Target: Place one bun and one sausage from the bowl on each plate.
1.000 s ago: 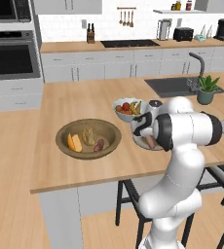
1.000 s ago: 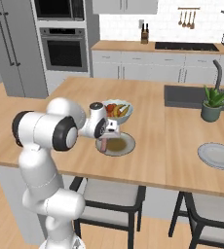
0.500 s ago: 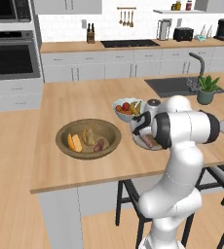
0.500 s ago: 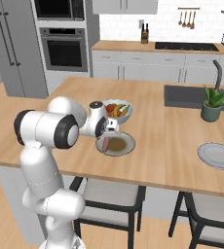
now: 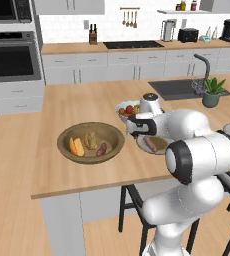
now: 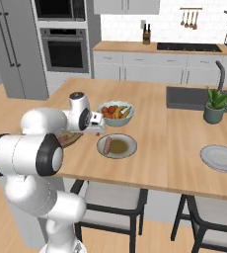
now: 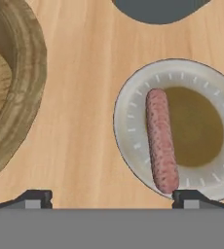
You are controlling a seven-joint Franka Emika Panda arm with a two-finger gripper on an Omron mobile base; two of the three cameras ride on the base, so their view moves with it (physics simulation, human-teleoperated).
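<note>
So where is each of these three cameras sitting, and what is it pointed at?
Left base view: behind the arm's left, looking forward and down at the brown bowl; white arm at lower right.
Right base view: behind its right, facing the plate with the sausage; arm at lower left.
Hand view: on the hand, looking down at that plate; open tool tips at the bottom.
All three share plate and sausage.

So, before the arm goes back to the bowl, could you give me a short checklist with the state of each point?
1. Sausage lies on the near plate: ok.
2. Gripper open, holding nothing: ok.
3. Bun on the near plate: not ok; none there, just a brownish patch beside the sausage.
4. Far plate filled: not ok, it is bare.
5. Brown bowl has food left: ok, several pieces show.
6. Which pieces are buns: cannot tell.
</note>
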